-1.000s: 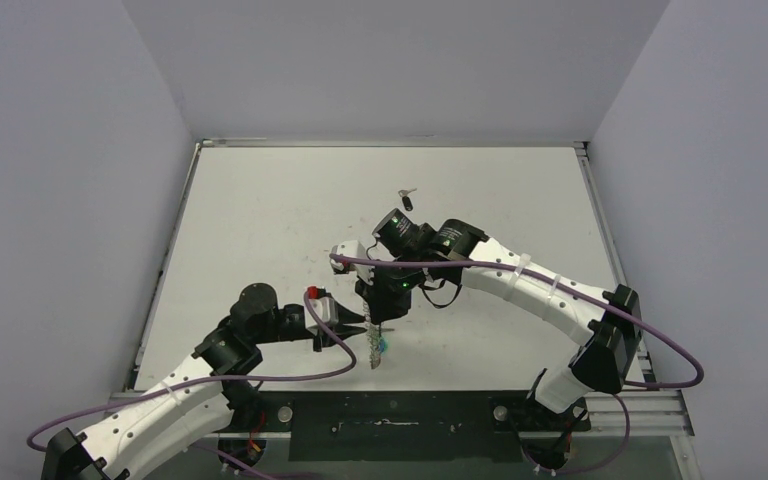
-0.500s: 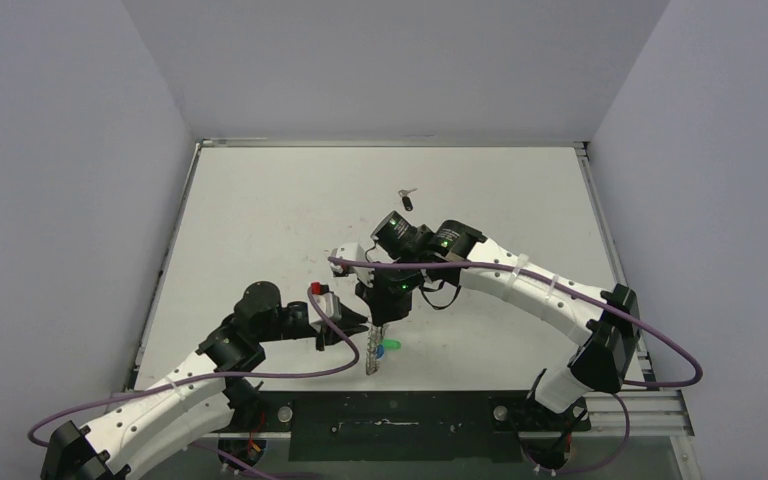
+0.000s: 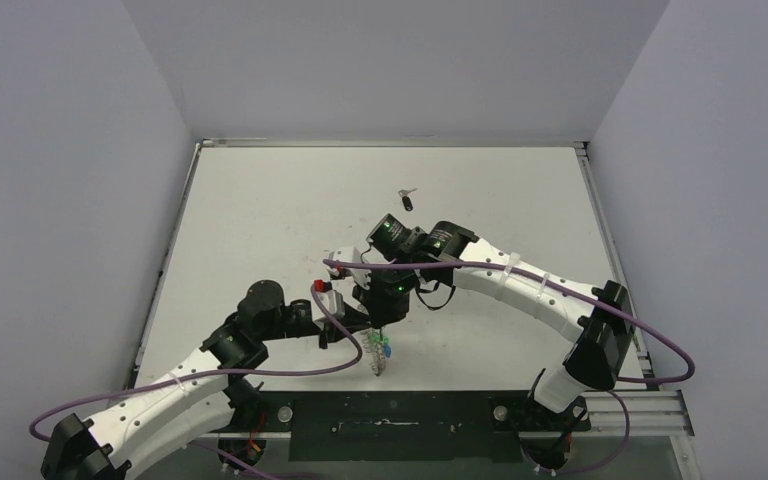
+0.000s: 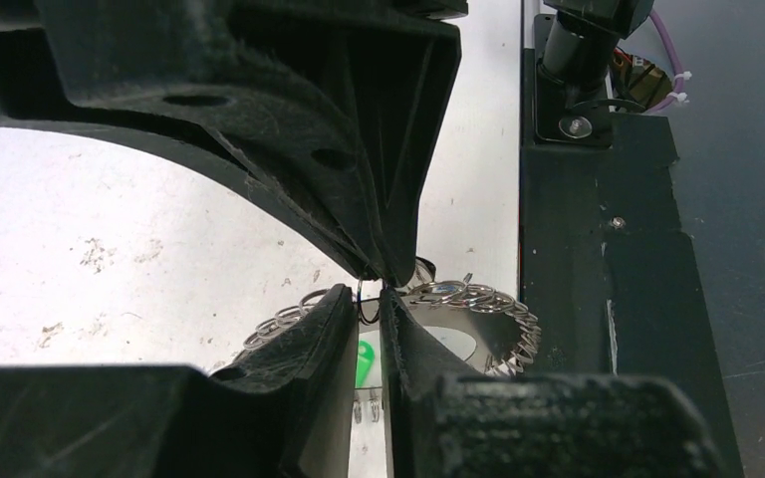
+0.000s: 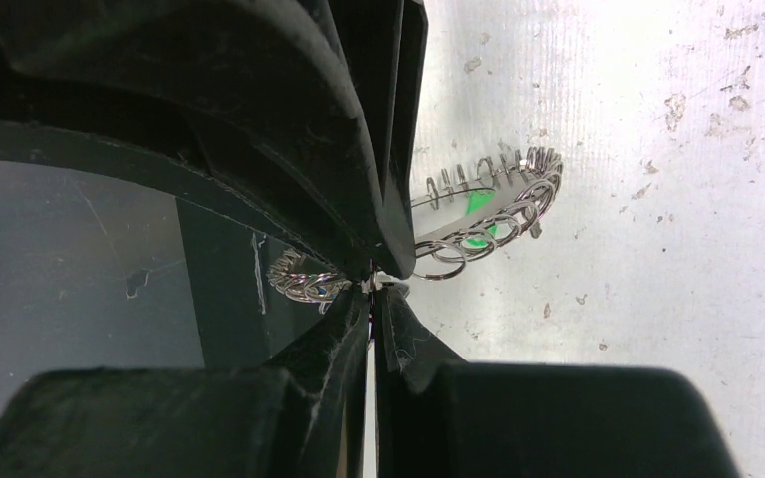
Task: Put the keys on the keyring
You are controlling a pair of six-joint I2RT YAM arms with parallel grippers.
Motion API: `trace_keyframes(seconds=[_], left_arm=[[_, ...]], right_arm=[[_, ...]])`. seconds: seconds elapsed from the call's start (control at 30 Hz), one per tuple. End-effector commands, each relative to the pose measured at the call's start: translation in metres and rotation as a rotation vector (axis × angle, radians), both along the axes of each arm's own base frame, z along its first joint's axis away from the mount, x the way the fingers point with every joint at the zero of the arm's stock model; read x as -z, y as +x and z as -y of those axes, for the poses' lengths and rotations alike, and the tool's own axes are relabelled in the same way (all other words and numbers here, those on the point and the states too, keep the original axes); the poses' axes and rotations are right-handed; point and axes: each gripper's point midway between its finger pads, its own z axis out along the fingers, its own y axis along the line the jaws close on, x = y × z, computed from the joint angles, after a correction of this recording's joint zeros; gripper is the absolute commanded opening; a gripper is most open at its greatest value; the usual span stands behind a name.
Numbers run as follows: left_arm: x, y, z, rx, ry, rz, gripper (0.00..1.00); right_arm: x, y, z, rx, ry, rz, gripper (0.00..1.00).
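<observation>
1. The right claw (image 5: 372, 284) is clenched on the rim of the keyring (image 5: 493, 204); its two fingertips meet on the looped wire, and the ring hangs out from them over the table (image 3: 260, 220).
2. The left claw (image 4: 371, 295) sits just left of the ring, its tips on a thin wire loop at the ring's edge; the jaws stand only a sliver apart, and whether they truly pinch that loop cannot be told.
3. From above, the keyring (image 3: 377, 355) shows edge-on, a narrow silvery strip running near-to-far, close to the table's near edge and between the two claws; a green-and-blue piece (image 5: 476, 211) shows just right of it.
4. The keys (image 3: 407, 198) lie on the table as a small black-and-silver speck, well apart from the ring, on the far side of the right arm's wrist and a little right; how many are there is too small to tell.
5. The coming move likely turns on that gap; the keys lie far of both claws, the right arm is nearer but busy with the ring, so the left claw (image 3: 358, 330) would have to let go and reach far past it.
</observation>
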Motion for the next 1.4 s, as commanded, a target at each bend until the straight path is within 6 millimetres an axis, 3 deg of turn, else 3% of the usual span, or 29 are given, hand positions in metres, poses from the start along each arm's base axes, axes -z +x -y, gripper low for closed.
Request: trace_keyframes(seconds=[0.0, 0.3, 0.53, 0.87, 1.0, 1.1, 1.17, 1.37], left_arm=[[-0.026, 0.000, 0.007, 0.029, -0.040, 0.063, 0.12], [-0.015, 0.000, 0.003, 0.030, 0.025, 0.068, 0.17], [-0.019, 0.000, 0.005, 0.036, 0.016, 0.073, 0.01], [-0.020, -0.001, 0.007, 0.023, -0.009, 0.050, 0.00], [-0.018, 0.001, 0.004, -0.018, -0.032, 0.035, 0.00], [-0.019, 0.003, 0.001, -0.054, -0.069, 0.028, 0.00], [-0.019, 0.004, 0.000, -0.074, -0.098, 0.019, 0.00], [-0.020, 0.003, -0.004, -0.104, -0.182, 0.014, 0.00]], right_arm=[[-0.027, 0.005, -0.019, -0.016, 0.107, 0.042, 0.00], [-0.028, 0.005, -0.020, -0.018, 0.106, 0.045, 0.00], [-0.026, 0.006, -0.020, -0.017, 0.102, 0.040, 0.00], [-0.022, 0.009, -0.021, -0.009, 0.095, 0.045, 0.00], [-0.023, 0.014, -0.023, 0.013, 0.111, 0.050, 0.08], [-0.025, 0.019, -0.023, 0.034, 0.132, 0.054, 0.27], [-0.029, 0.023, -0.023, 0.050, 0.162, 0.057, 0.35], [-0.037, 0.029, -0.014, 0.059, 0.293, 0.044, 0.39]])
